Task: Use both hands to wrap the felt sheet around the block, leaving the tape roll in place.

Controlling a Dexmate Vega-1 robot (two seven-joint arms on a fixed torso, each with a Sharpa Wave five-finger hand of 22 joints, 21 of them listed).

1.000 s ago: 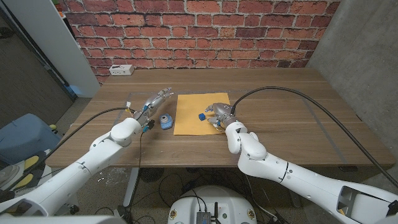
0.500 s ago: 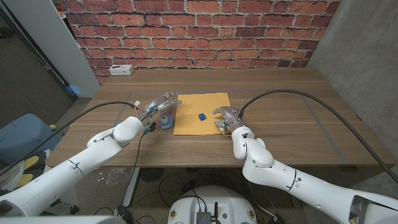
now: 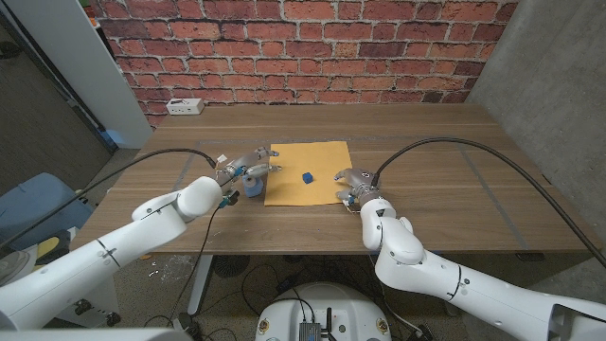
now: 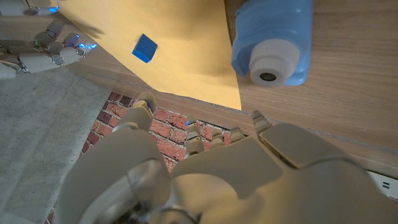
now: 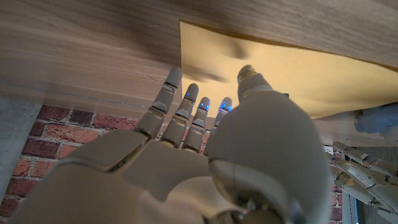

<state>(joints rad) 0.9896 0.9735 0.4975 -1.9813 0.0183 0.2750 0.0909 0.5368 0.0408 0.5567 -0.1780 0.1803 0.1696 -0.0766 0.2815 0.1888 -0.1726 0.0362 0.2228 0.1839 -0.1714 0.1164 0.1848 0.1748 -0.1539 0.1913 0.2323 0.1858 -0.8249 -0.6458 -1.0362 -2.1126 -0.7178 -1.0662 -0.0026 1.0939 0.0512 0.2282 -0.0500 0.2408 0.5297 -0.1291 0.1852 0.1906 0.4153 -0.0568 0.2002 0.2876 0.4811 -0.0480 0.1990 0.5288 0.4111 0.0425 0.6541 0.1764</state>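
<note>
The yellow felt sheet [image 3: 305, 161] lies spread on the wooden table, and the small blue block [image 3: 308, 176] sits on its front half. The blue tape roll [image 3: 252, 187] stands just off the sheet's left edge. My left hand [image 3: 248, 168] hovers over the tape roll with fingers spread, reaching to the sheet's left edge and holding nothing. My right hand [image 3: 352, 183] is at the sheet's front right corner, fingers apart and empty. In the left wrist view the block [image 4: 147, 48], sheet [image 4: 180, 56] and tape roll [image 4: 273, 40] lie beyond my left hand [image 4: 205, 174]. The right wrist view has the sheet [image 5: 280, 68] past my right hand [image 5: 205, 149].
A white power strip [image 3: 185, 107] lies at the table's back left, before the brick wall. Bare wood stretches to the right of the sheet. Black cables trail from both arms over the table's front part.
My right hand has slid off the sheet from beside the block to its front right corner. My left hand has moved right and nearer, over the tape roll.
</note>
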